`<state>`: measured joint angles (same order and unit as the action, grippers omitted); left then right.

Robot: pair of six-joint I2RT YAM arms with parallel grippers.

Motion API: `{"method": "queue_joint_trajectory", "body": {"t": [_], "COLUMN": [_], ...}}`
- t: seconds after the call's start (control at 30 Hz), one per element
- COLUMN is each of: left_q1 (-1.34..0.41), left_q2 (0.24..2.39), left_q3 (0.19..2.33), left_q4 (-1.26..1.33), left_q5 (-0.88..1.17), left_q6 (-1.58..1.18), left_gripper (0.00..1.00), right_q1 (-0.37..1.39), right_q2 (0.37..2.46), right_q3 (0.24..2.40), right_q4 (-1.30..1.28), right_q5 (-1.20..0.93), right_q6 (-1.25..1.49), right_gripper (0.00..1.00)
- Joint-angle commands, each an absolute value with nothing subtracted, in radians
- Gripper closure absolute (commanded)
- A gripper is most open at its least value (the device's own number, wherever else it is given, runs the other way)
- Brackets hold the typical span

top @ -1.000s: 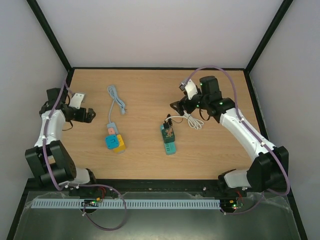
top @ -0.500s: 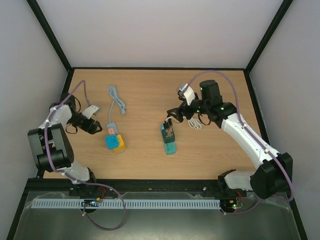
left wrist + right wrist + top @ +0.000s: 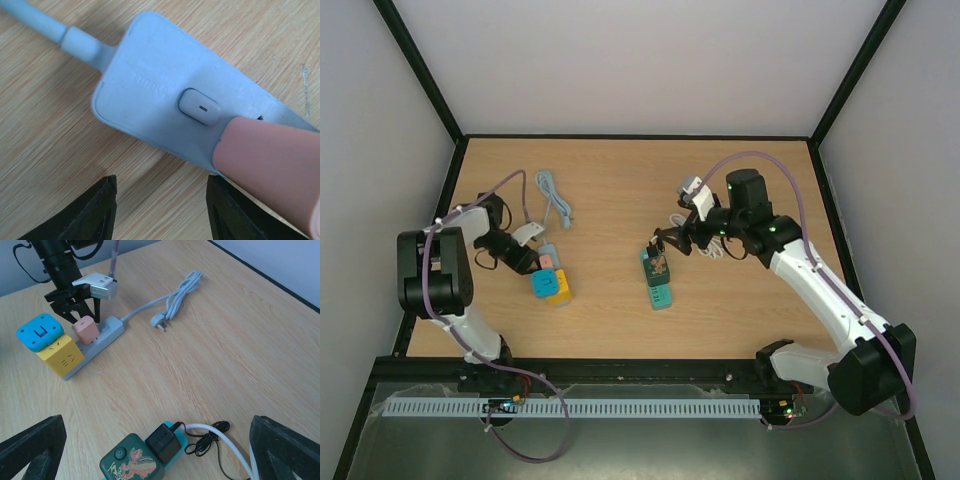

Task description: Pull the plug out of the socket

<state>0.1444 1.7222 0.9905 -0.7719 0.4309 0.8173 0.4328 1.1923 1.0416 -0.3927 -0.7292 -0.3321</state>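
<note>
Your left claw point(image 3: 160, 210) hung apart, askew of the pink plug point(image 3: 270, 165); closing there risked slipping and dragging the strip point(image 3: 150, 90).

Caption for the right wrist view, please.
Left gripper poised over the pink plug seated in the grey power strip.

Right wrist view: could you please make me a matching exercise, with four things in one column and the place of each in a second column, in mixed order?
Things
1. pink plug
2. blue cube
3. black adapter
4. loose mains plug

Places
A. on the bare table, at the end of the grey cable
B. on the green strip
C. against the yellow cube
D. on the grey strip, right under the left tool

Pairs: 1-D, 2-C, 3-B, 4-A
</note>
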Motion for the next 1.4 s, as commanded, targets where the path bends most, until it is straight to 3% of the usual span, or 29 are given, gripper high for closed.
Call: {"method": "queue_joint_trajectory", "body": {"t": [0.0,0.87,1.0,1.23,1.37], "left_q1": [0.094,-0.188,-0.185,-0.088,-0.017], "left_q2": [1.754,1.931,1.895,1.745,1.751], "left_q3": [0.981,1.140,1.135,1.145,1.210], "left_q4": [-0.762,-0.689,-0.724,-0.786,-0.738], "left_q5": [0.469,0.566,0.623,0.658,0.638], "left_q6": [0.808,0.662,0.683,0.716,0.637], "left_gripper": [0.49,0.53,0.47,0.28,0.26], "right_q1": [0.439,0.557,0.566,0.592,0.607], "right_q2": [1.164,1.216,1.218,1.242,1.256], "right_q3": [1.008,0.941,0.920,0.920,0.910], "right_q4": [-0.410,-0.363,-0.301,-0.251,-0.257], "right_q5": [-0.757,-0.672,-0.641,-0.629,-0.648], "right_q6": [-0.358,-0.412,-0.361,-0.297,-0.325], "right_gripper": [0.02,0.02,0.02,0.02,0.02]}}
